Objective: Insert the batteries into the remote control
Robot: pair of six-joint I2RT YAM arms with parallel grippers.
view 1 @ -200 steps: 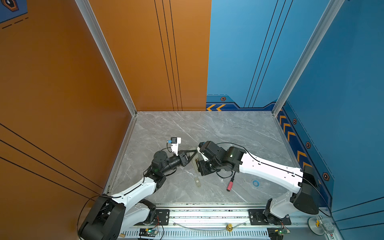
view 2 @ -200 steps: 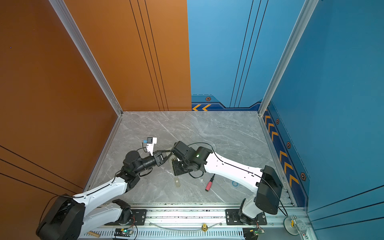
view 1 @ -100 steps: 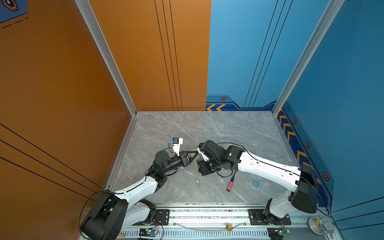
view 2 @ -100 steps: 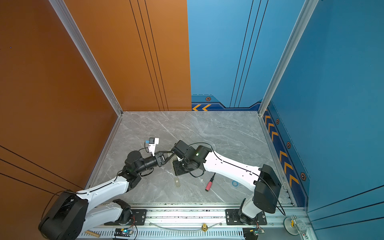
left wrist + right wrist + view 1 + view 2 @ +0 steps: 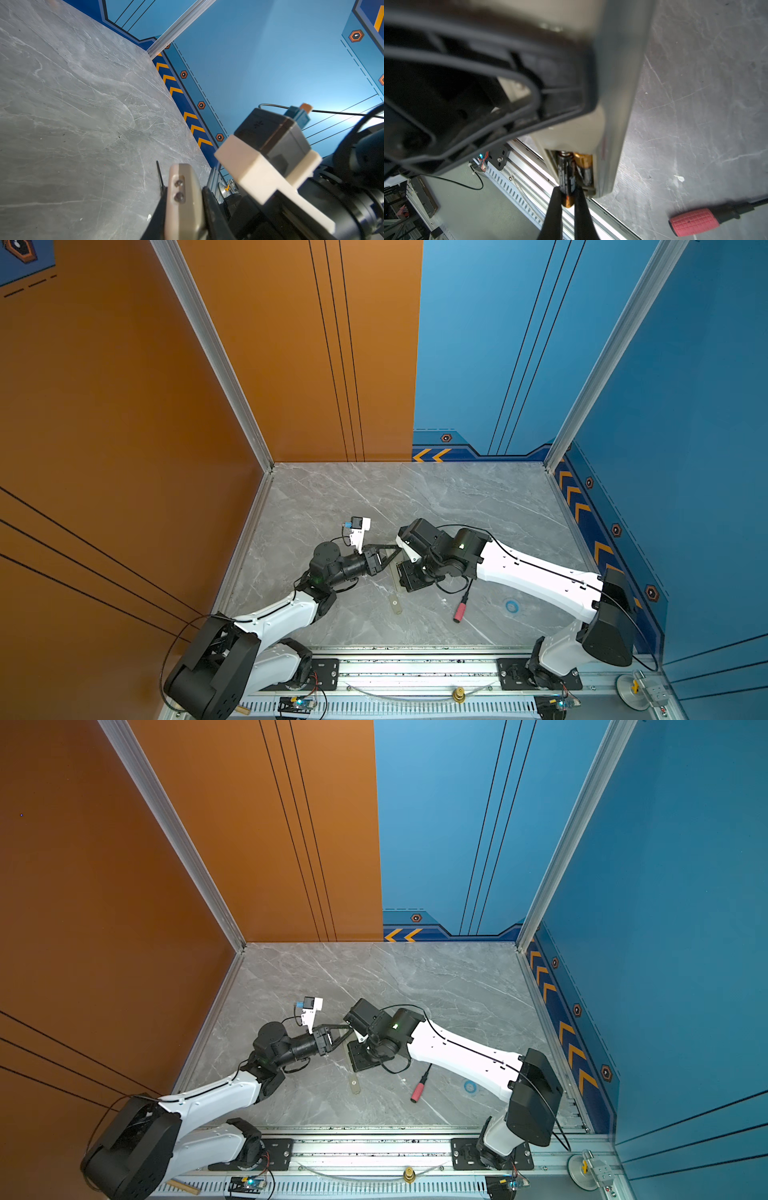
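- Remote control point(image 5: 184, 205) held off the table point(image 5: 415, 497) mid-scene, left gripper point(image 5: 185, 224) clamped across its body.
- Right wrist view: one battery point(image 5: 584, 169) already seated in the open recess; second battery point(image 5: 566, 180) half in, its free end pinched by the closed right gripper point(image 5: 568, 204).
- So roughly most of the way: one loaded, second needs pushing flat. A small beige piece point(image 5: 395, 605) on the table may be the cover, can't confirm.
- Both top views show arms meeting, plus the pink-handled screwdriver point(image 5: 417, 1090) lying nearby, but batteries are hidden there.
- Left wrist view shows only the remote's end with two small round marks, no recess.
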